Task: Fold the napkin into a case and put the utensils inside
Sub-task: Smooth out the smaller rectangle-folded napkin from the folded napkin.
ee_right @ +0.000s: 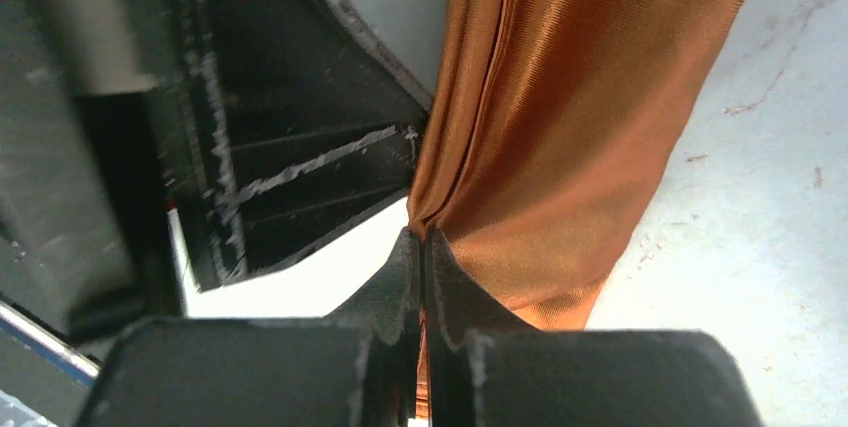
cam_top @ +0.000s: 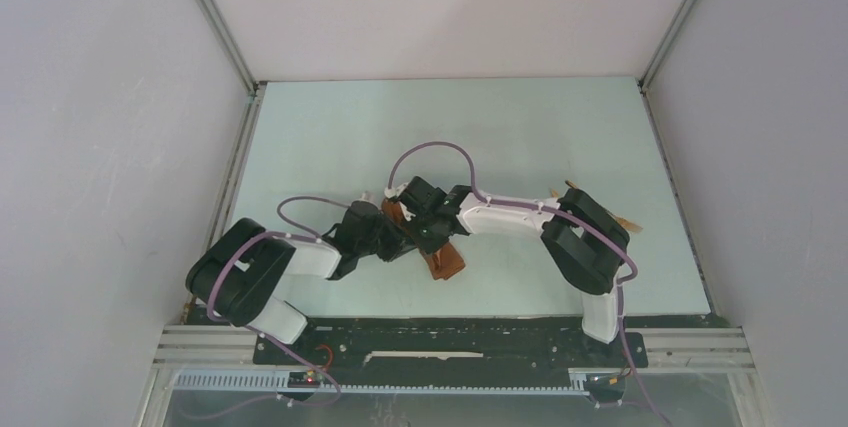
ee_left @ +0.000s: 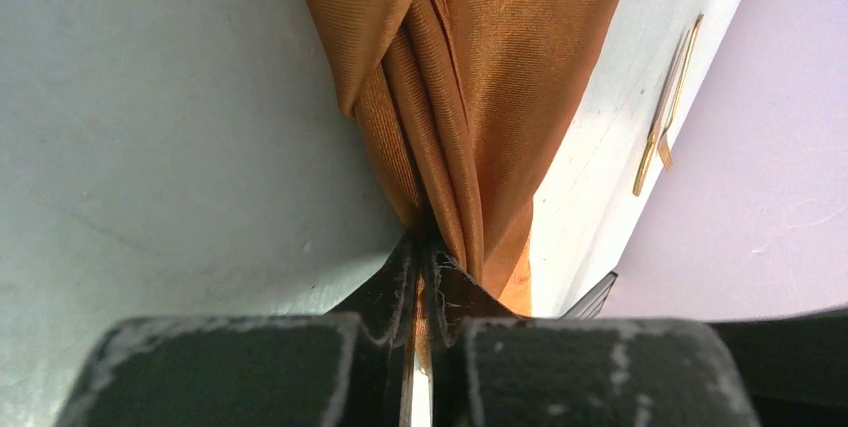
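Top view only: you see the left arm (cam_top: 300, 259) and the right arm (cam_top: 510, 215) bent inward, their ends meeting over the middle of the table (cam_top: 330, 127), a little toward its near edge. From here the cloth is mostly hidden beneath them.
Left wrist view only: you see the napkin (ee_left: 480, 67) gathered into long pleats that fan out from the fingertips. It also shows the utensils (ee_left: 664, 107) lying by the table's right edge, close to the wall (ee_left: 760, 167).
Right wrist view only: you see the cloth as a smooth, shiny sheet with one sharp crease. A scuffed black housing (ee_right: 290, 137) fills the frame's left side.
Left gripper (ee_left: 420, 252): it is pressed together on the napkin, with the bunched pleats running straight into the pinch.
Right gripper (ee_right: 422, 242): it is pressed together on the napkin, with the creased edge caught between the tips.
Napkin and grippers: the cloth lies on the table, and the two grippers pinch its folds close together.
Utensils and grippers: they lie well apart from both, untouched, and the right arm partly covers them in the top view.
Count, napkin: one.
Count, utensils: two thin golden pieces, lying side by side. You cannot tell which one is the fork.
Count, arms: two, with one gripper each.
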Tool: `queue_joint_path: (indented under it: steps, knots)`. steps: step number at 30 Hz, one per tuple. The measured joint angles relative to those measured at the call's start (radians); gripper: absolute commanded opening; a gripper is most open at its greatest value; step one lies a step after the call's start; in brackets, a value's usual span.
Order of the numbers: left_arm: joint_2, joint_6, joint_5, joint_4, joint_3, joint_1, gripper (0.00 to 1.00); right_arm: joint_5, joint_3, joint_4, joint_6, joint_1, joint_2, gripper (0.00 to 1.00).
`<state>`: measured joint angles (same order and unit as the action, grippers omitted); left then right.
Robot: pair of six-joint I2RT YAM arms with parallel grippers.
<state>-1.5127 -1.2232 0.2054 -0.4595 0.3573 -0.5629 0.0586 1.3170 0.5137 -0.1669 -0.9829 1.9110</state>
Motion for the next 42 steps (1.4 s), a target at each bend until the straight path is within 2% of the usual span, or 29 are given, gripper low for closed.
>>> queue_joint_path:
  steps: [8, 12, 21, 23, 26, 35, 39, 42]
  knots:
    - [0.063, 0.022, -0.04, 0.069, -0.015, -0.003, 0.15, 0.042, -0.009, -0.049, -0.029, 0.026, 0.039, 0.0]
    - [0.14, 0.068, -0.058, 0.164, -0.029, 0.014, 0.25, 0.084, -0.024, -0.084, -0.042, 0.045, 0.039, 0.01]
    - [0.451, 0.177, -0.077, 0.42, -0.065, 0.168, 0.39, 0.145, -0.048, -0.118, -0.049, 0.072, 0.033, 0.03]
    - [0.475, 0.19, -0.076, 0.449, -0.048, 0.189, 0.37, 0.151, -0.053, -0.124, -0.048, 0.074, 0.032, 0.05]
    - [0.438, 0.206, -0.059, 0.458, 0.012, 0.197, 0.28, 0.154, -0.056, -0.129, -0.048, 0.076, 0.03, 0.07]
    - [0.107, 0.226, 0.016, 0.309, 0.167, 0.199, 0.11, 0.168, -0.061, -0.137, -0.049, 0.08, 0.028, 0.14]
    - [-0.001, 0.231, 0.026, 0.274, 0.185, 0.199, 0.07, 0.177, -0.063, -0.138, -0.052, 0.084, 0.027, 0.3]
    - [-0.014, 0.235, 0.022, 0.259, 0.18, 0.199, 0.06, 0.185, -0.067, -0.135, -0.06, 0.087, 0.017, 0.44]
